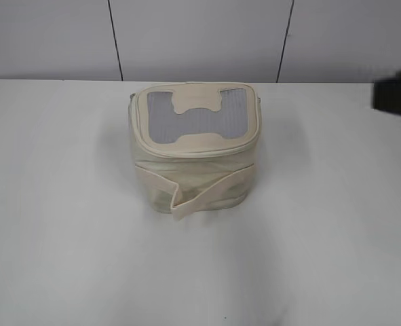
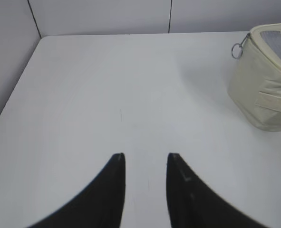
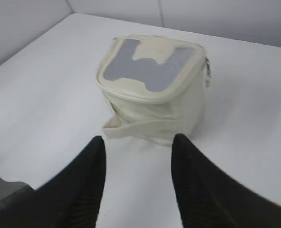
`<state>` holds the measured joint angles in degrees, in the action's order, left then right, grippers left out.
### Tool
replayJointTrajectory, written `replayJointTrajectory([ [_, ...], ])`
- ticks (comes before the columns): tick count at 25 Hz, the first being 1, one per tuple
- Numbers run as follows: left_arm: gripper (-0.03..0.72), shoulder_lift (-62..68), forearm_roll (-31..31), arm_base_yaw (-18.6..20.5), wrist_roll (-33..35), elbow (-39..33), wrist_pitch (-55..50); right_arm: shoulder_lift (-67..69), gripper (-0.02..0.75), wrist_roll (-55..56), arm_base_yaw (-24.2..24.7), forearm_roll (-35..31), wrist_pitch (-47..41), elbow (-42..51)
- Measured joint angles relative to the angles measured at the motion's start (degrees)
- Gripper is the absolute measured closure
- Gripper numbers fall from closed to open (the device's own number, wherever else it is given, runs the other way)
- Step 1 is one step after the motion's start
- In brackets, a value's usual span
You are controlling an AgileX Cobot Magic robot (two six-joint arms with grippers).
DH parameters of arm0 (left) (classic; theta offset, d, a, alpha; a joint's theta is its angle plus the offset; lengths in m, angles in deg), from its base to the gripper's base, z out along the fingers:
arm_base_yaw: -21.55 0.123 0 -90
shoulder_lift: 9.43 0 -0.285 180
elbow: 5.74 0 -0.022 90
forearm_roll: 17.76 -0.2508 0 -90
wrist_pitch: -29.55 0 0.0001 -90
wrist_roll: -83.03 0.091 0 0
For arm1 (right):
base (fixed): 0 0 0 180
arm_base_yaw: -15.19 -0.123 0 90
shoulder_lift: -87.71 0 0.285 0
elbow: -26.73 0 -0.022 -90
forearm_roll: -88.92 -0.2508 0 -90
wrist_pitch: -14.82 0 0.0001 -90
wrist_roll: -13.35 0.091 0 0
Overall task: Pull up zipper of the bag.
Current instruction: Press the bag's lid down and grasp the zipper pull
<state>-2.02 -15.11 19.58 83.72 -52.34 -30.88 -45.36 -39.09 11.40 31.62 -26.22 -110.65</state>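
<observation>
The cream boxy bag stands on the white table at the middle, its top panel showing a grey ribbed window and a cream tab handle. The zipper runs as a thin track round the top panel's edge. A silver ring pull hangs at the bag's corner in the left wrist view. My left gripper is open and empty over bare table, left of the bag. My right gripper is open and empty, well to the right of the bag. It shows as a dark blur at the right edge of the exterior view.
A grey panelled wall stands behind the table's far edge. The table's left edge shows in the left wrist view. A loose strap band sticks out from the bag's front side.
</observation>
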Motion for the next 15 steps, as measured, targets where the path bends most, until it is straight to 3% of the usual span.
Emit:
replayJointTrajectory([
  [3,0.460,0.00,0.05,-0.56,0.00,0.00,0.00,22.80,0.371,-15.44,-1.17,-9.41,-1.49,-10.75],
  [5,0.460,0.00,0.24,-0.57,0.00,0.00,0.00,37.42,0.371,-19.18,-3.43,-10.26,-2.53,-20.83],
  [9,0.460,0.00,0.42,-0.57,0.00,0.00,0.00,61.81,0.371,-17.67,-9.08,-3.85,-7.71,-45.80],
  [15,0.460,0.00,1.22,-0.57,0.00,0.00,0.00,88.97,0.371,-5.75,-13.52,6.64,-22.60,-84.39],
])
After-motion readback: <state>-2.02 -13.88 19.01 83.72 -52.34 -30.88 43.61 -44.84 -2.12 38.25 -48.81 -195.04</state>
